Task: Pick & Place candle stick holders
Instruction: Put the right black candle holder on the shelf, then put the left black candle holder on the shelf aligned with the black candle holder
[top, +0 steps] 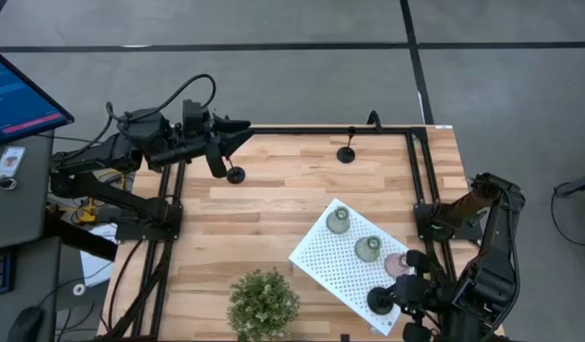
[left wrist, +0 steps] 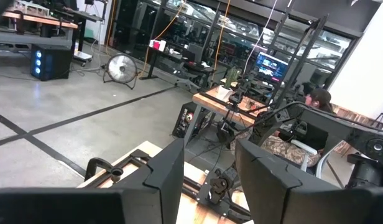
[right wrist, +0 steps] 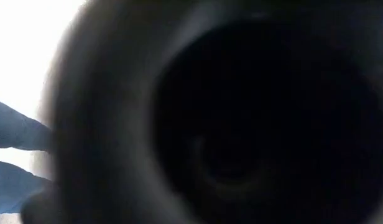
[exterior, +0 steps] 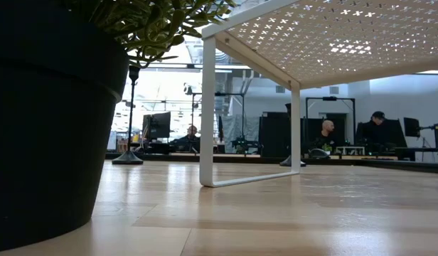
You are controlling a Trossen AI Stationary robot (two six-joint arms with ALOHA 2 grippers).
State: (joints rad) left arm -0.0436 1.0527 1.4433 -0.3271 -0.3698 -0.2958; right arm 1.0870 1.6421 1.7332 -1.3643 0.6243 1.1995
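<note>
Black pot (exterior: 48, 121) beside white perforated board (exterior: 326, 35).

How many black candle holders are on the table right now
3: one below the left gripper, one at the far edge, one on the white board by the right gripper.

A dark blurred round shape (right wrist: 229, 124) fills the right wrist view.

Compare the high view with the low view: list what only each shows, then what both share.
Only the high view: three pale candle stick holders atop the white perforated board, a black holder at the right gripper, and the left gripper at the far left edge. Only the low view: the board's white legs and people seated beyond the table. Both: the potted plant and two black holders standing on the table.
</note>
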